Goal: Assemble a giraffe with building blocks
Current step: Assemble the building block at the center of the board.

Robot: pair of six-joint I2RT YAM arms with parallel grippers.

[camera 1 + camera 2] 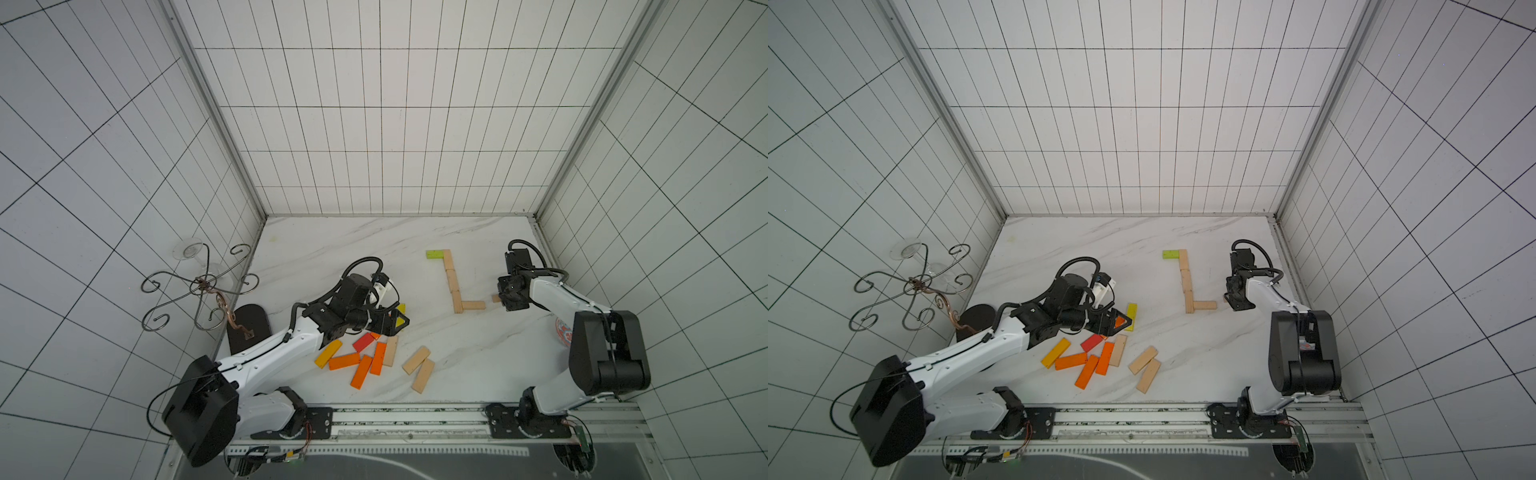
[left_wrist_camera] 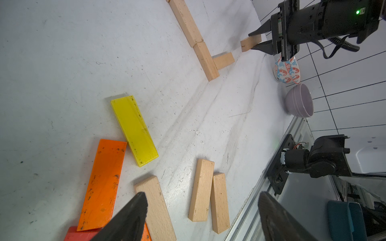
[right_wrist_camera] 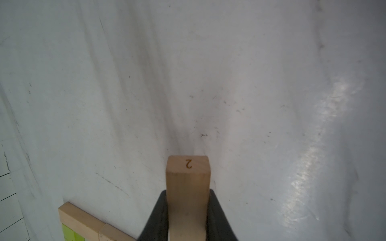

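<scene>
Right gripper (image 3: 188, 194): clamped tight on plain block (image 3: 188, 173) stamped 2, just beside short foot of wooden row (image 1: 451, 278). Left gripper (image 2: 202, 198): spread wide, holding nothing, over loose pile (image 1: 344, 361). Purple bowl (image 2: 298, 100): only visible from left wrist view, hidden up top.

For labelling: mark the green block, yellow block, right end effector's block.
green block (image 1: 434, 254): in a top view, top face.
yellow block (image 2: 134, 130): left wrist view, top face.
held block (image 3: 188, 181): right wrist view, long face.
</scene>
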